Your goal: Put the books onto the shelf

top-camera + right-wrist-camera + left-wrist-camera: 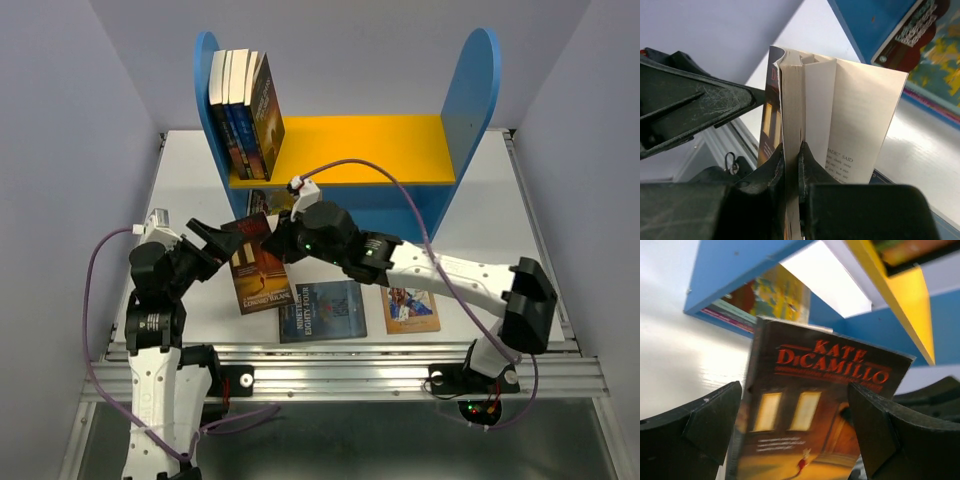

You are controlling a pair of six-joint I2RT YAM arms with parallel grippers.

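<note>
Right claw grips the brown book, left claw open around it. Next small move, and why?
Probably move the left claw in and close it: its open fingers flank the brown book, which the right claw pinches by its pages. That frees the right claw to let go and take a new grip.

Right tool: clamped on brown book's edge
Left tool: spread wide, just left of it
Shelf: beyond both tools

— Where are the books?
— Several stand upright at eleven o'clock on the yellow board of the shelf. The dark DiCamillo book tilts at centre; the blue book and tan book lie flat near six o'clock.
</note>
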